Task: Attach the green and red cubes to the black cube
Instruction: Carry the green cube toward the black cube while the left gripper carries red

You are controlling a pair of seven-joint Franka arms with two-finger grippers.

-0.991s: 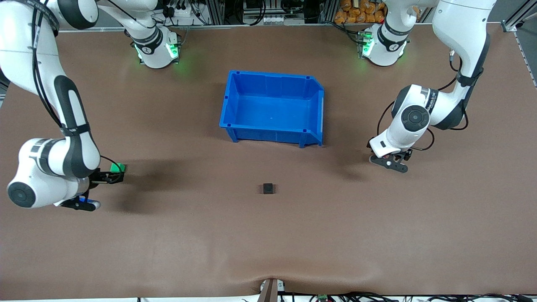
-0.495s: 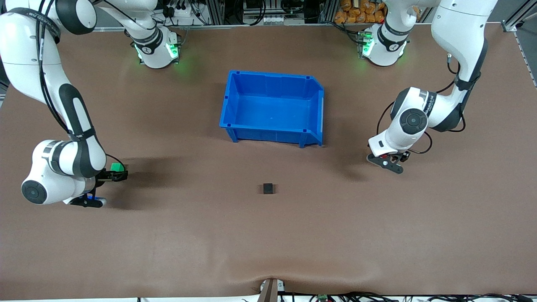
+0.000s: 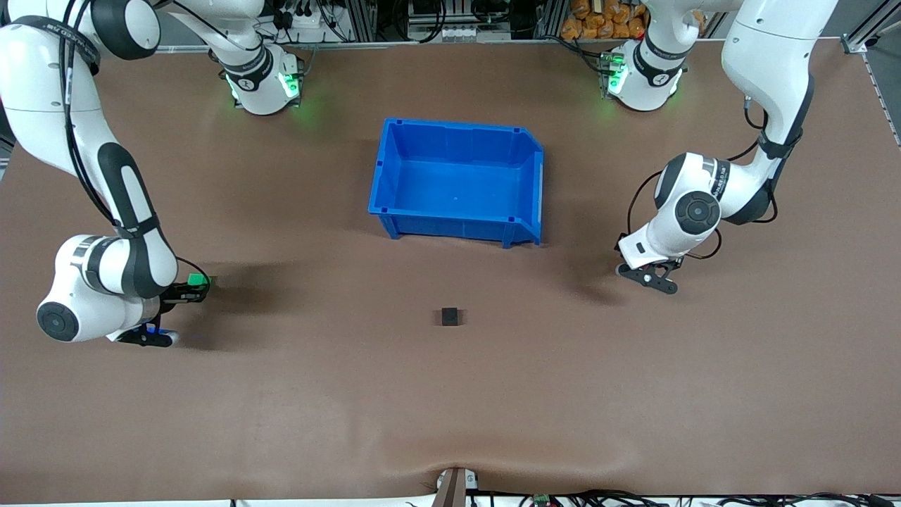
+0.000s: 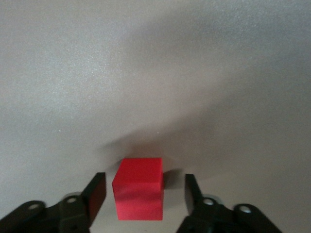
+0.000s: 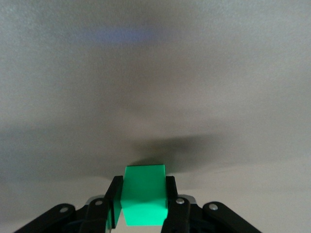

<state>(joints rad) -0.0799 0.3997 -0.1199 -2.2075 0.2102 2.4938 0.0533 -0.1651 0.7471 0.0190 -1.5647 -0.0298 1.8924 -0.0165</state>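
The black cube sits on the brown table, nearer the front camera than the blue bin. My right gripper is low at the right arm's end of the table. It is shut on the green cube, and the right wrist view shows the gripper with both fingers pressed on the cube. My left gripper is low at the left arm's end. In the left wrist view it is open around the red cube, which rests on the table with a gap on each side. The red cube is hidden in the front view.
The empty blue bin stands in the middle of the table, between the arm bases and the black cube. The table's front edge has a bracket at its middle.
The right arm's wrist has swung a little toward the table's middle, and its fingers have closed on the green cube. The left arm's wrist has shifted slightly. The black cube has not moved.
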